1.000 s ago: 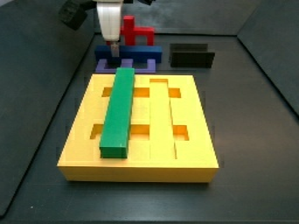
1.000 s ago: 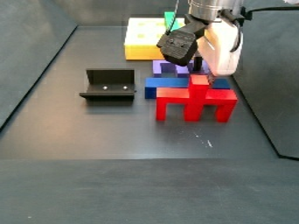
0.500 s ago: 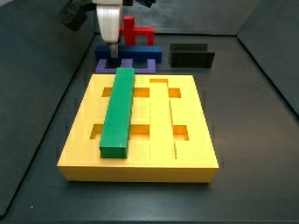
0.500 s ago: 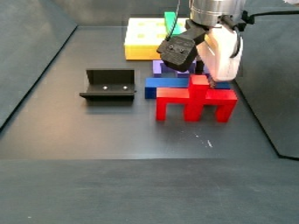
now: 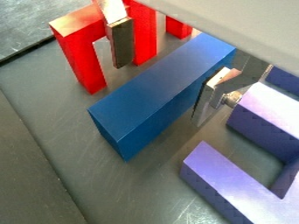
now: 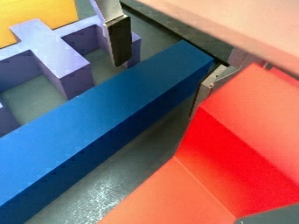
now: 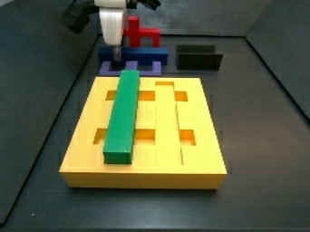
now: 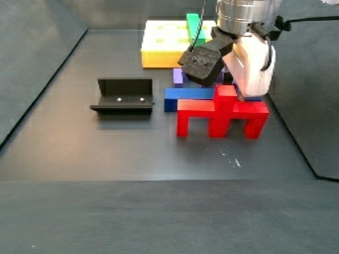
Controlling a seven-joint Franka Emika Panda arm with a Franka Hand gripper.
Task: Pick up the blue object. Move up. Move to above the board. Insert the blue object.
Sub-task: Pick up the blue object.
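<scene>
I see the claw [image 5: 163, 63] spread apart, one finger on either side of the blue object [image 5: 158, 96], not clamped on it.

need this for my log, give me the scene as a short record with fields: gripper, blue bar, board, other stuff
gripper: low behind the board, open, one finger on each side of the blue bar, not clamped
blue bar: lying flat on the floor between the red piece and the purple piece
board: yellow, grooved, green bar lying in one groove
fixture: apart on the floor
</scene>
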